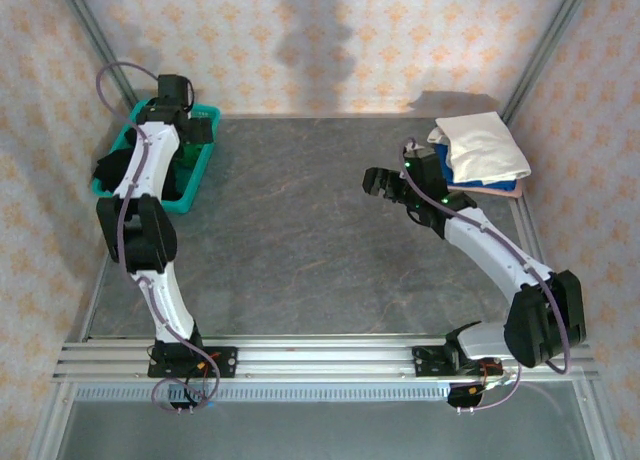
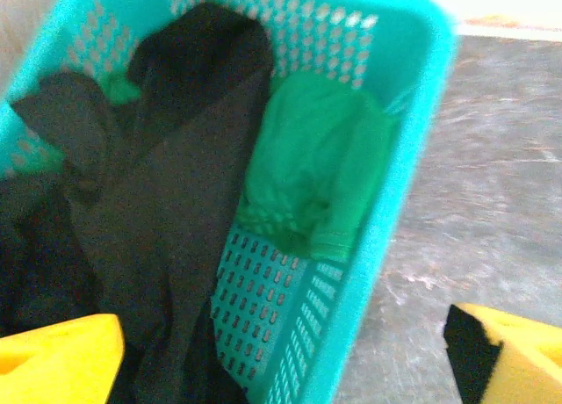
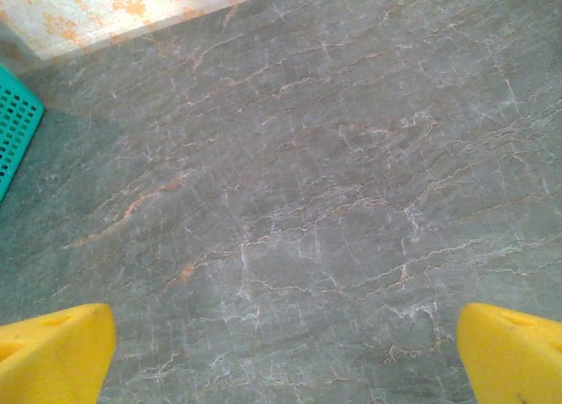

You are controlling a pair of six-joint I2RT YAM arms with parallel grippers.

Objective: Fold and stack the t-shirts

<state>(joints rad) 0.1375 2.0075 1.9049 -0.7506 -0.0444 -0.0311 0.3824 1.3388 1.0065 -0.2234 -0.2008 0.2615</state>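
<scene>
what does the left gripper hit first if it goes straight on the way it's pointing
Probably the green t-shirt in the teal basket, right beside the black t-shirt; the open left gripper points into it, though depth is unclear.

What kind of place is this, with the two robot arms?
Probably a robot lab's test booth, not a home: metal frame rails, patterned backdrop walls around a grey table, and a teal basket of t-shirts for practice.
</scene>
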